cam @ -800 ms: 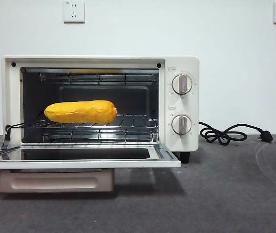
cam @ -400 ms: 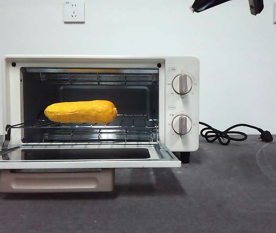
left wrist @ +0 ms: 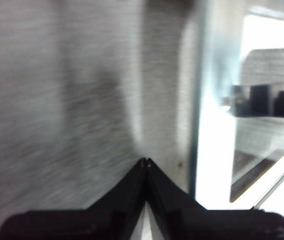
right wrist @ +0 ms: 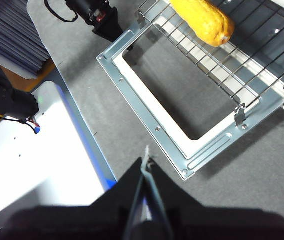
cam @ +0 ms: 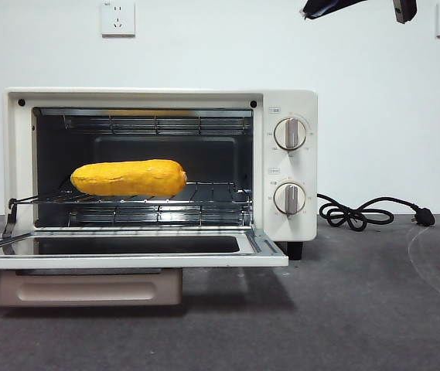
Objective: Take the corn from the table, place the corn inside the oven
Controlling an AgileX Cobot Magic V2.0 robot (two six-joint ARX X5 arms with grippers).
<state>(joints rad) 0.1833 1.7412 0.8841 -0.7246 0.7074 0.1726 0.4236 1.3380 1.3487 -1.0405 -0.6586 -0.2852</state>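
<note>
While the corn lies on the oven rack, both grippers hang clear. The left gripper and right gripper are closed, empty, the right near one o'clock above.

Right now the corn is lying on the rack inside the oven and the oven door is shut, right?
Not quite. The corn does lie on the rack inside the oven, but the door is open, folded down flat, as the front view shows.
</note>
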